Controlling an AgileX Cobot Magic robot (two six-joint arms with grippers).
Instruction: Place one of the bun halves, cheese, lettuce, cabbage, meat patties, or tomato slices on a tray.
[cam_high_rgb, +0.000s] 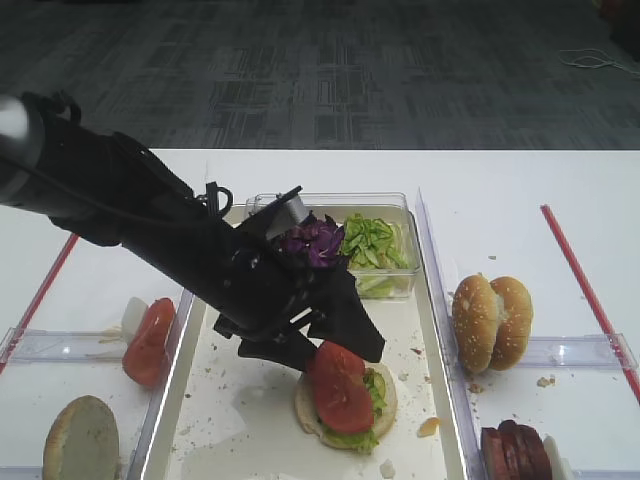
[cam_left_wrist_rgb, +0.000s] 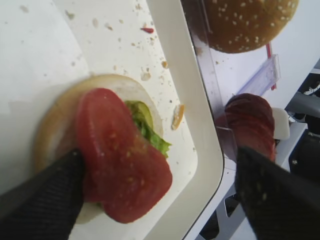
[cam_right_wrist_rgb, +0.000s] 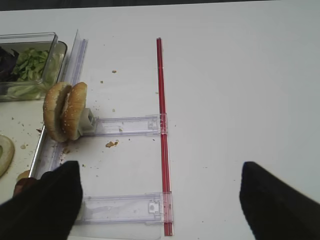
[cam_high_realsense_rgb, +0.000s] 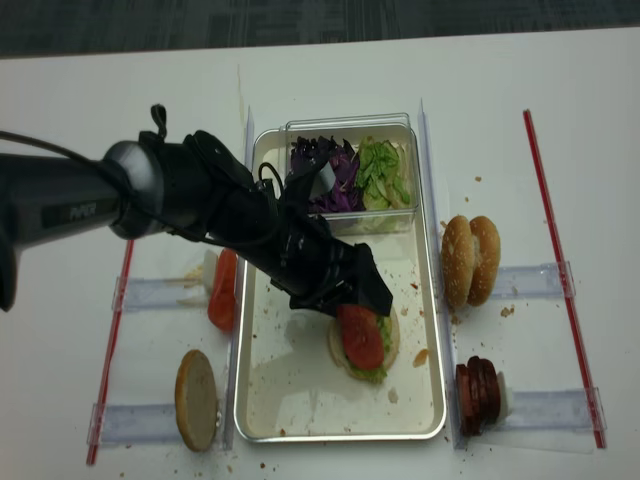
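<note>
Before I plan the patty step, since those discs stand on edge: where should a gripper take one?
Take the end disc of the meat patties from above, one finger on each flat face. They stand on edge in a tight stack right of the tray, so only the rims and the end face are exposed; sliding a finger between discs looks hard.

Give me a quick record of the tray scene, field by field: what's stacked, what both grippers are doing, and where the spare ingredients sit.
stack: tomato slice on lettuce on bun half
stack location: tray, near its middle
left gripper: open, fingers astride the tomato slice
right gripper: open, above bare table, holding nothing
clear box: cabbage and more lettuce
left of tray: tomato slices, bun half
right of tray: sesame bun halves, meat patties
</note>
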